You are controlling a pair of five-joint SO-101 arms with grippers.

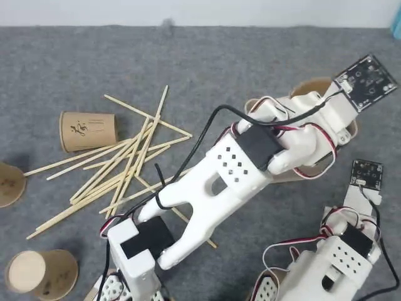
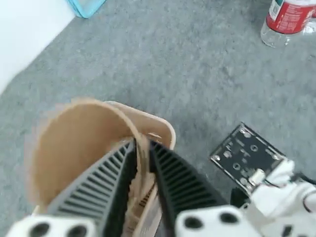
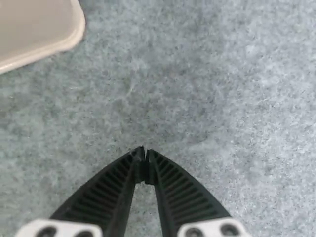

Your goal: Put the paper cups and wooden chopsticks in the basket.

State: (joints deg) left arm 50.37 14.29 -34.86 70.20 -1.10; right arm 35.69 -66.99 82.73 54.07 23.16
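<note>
A brown paper cup is held by its rim in the left fingers, which pinch the cup wall between them. In the left wrist view it takes up the lower left of the frame, with a rounded corner of the beige basket just behind it. In the high view the cup's brown edge peeks out at the upper right, above the wrist of the left arm. A strip of the basket's rim shows from under that arm.

Three more cups sit on the gray table on the left side of the high view. A side-lying cup is at the upper left, an edge cup is cut off by the left border, and a corner cup lies at the lower left with its base toward the camera. The chopsticks lie in a loose heap between the side-lying cup and the left arm, and a few run under the arm. All of these are well apart from the basket.

The right fingers are pressed together with nothing between them, over bare table. A corner of the basket is at the upper left of the right wrist view. The right arm is at the lower right of the high view.

In the left wrist view, a plastic bottle stands at the upper right, a blue container corner sits at the top left, and a small circuit board is at the right.
</note>
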